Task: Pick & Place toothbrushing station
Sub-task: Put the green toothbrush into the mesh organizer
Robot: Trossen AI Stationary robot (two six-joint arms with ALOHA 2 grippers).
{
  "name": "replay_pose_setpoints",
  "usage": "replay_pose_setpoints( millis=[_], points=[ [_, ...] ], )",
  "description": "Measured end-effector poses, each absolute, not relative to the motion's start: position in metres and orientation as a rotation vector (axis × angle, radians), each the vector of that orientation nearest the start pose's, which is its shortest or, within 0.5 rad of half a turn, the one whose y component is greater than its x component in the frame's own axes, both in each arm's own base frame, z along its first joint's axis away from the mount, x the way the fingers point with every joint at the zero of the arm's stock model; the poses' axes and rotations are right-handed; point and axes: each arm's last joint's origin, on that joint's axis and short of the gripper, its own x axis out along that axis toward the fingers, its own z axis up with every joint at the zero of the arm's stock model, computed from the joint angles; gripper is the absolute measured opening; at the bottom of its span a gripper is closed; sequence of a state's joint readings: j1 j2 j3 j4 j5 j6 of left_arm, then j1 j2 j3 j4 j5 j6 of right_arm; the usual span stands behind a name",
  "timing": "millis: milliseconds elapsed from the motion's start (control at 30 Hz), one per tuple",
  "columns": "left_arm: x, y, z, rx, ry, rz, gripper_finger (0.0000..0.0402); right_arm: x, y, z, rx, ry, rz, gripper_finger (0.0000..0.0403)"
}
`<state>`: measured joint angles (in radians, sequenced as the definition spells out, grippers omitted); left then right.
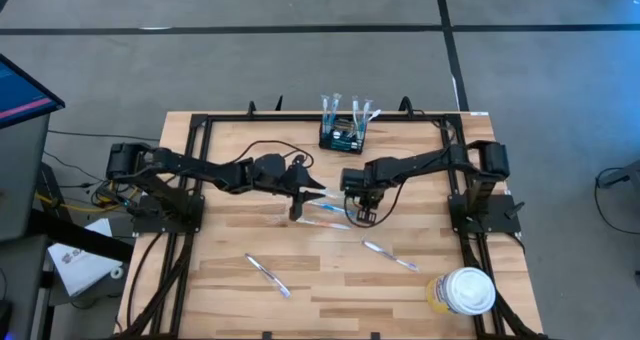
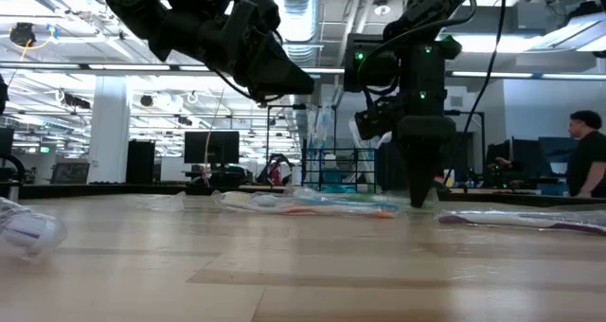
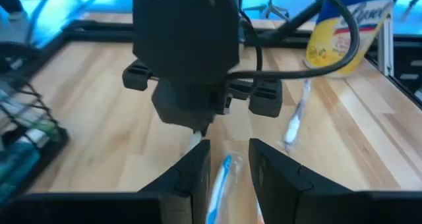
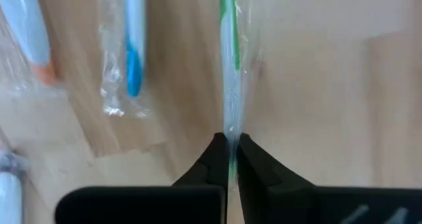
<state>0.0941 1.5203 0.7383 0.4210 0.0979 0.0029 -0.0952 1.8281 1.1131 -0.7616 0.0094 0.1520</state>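
Toothbrushing station is positioned at the far worktop edge, while a wrapped green toothbrush is pinched flat by the right end effector, presumably for loading; the left end effector is held released nearby.

Wooden tabletop bears scattered wrapped toothbrushes: one near front left, one toward front right, cluster mid-table. Round white-lidded yellowish tub at front right corner. Monitor beyond left edge. Person stands in room behind, seen in profile.
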Motion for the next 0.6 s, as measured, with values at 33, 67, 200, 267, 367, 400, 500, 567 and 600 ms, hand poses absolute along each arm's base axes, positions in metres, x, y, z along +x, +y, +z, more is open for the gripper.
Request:
replay_pose_setpoints(
  millis=[33, 67, 200, 267, 367, 400, 500, 567, 600],
  points=[
    [0.311, 0.027, 0.206, -0.031, 0.351, 0.0, 0.0099, 0.319, -0.034, 0.151, 0.184, 1.451, -0.209, 0.0002],
    [0.31, 0.028, 0.209, -0.031, 0.341, 0.003, 0.0099, 0.317, -0.037, 0.156, 0.181, 1.437, -0.223, 0.0002],
    [0.304, 0.034, 0.222, -0.012, 0.296, 0.02, 0.0099, 0.306, -0.053, 0.182, 0.164, 1.378, -0.261, 0.0001],
    [0.3, 0.038, 0.231, -0.009, 0.265, 0.04, 0.0099, 0.301, -0.06, 0.197, 0.165, 1.322, -0.276, 0.0001],
    [0.292, 0.044, 0.246, 0.001, 0.208, 0.089, 0.0099, 0.291, -0.071, 0.221, 0.166, 1.217, -0.301, 0.0001],
    [0.289, 0.046, 0.25, 0.003, 0.198, 0.104, 0.0099, 0.287, -0.074, 0.23, 0.165, 1.179, -0.312, 0.0001],
    [0.281, 0.05, 0.263, 0.009, 0.148, 0.136, 0.0099, 0.279, -0.08, 0.253, 0.137, 1.055, -0.322, 0.0001],
    [0.276, 0.053, 0.27, 0.012, 0.117, 0.148, 0.0099, 0.274, -0.083, 0.268, 0.115, 0.975, -0.326, 0.0],
    [0.274, 0.054, 0.273, 0.012, 0.109, 0.154, 0.0099, 0.271, -0.084, 0.275, 0.104, 0.935, -0.328, 0.0]
  ],
)
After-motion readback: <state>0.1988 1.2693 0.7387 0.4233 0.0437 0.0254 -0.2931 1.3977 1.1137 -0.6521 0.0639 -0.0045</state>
